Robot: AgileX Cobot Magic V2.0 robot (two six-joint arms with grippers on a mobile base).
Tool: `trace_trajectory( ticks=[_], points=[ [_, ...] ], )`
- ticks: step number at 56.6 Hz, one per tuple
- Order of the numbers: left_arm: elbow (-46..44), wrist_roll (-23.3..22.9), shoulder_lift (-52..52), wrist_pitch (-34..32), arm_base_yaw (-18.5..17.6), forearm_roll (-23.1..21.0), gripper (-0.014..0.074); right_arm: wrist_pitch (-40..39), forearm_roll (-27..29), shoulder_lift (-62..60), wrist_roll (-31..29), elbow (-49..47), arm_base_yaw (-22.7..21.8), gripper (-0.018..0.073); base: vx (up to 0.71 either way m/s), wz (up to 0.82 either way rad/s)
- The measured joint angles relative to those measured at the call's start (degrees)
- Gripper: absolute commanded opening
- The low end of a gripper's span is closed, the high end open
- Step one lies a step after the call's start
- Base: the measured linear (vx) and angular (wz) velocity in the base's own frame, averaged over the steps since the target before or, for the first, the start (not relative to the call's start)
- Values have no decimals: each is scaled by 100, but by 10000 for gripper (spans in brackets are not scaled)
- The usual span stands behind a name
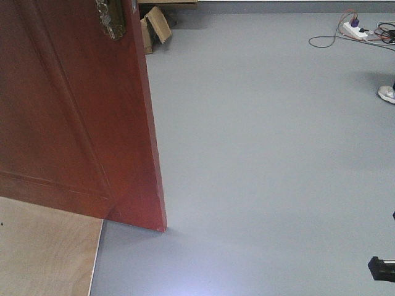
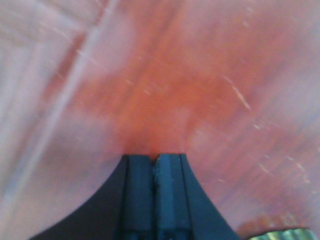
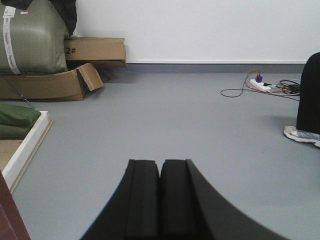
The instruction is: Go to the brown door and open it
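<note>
Left hand [image 2: 154, 159] pressed together against brown door [image 1: 74, 123]; advisable to push steadily and squarely, keeping contact clear of the brass lock plate [image 1: 110, 17].

The brown door [image 1: 74, 117] is seen standing ajar over grey floor [image 1: 265, 160], its brass lock plate [image 1: 110, 17] at the top edge; a cardboard box [image 1: 154, 28] and power strip [image 1: 355, 29] are glimpsed beyond.

From my right wrist view, the upper brown cardboard box [image 3: 95, 50] reads "2#". I can read nothing else.
</note>
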Motion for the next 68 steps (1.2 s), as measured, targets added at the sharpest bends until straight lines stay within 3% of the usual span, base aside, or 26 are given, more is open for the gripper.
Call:
trace_trajectory(
  ticks=[68],
  points=[
    [0, 0, 6, -22, 0, 0, -3, 0, 0, 0, 0, 0, 0, 0, 16, 3]
  ],
)
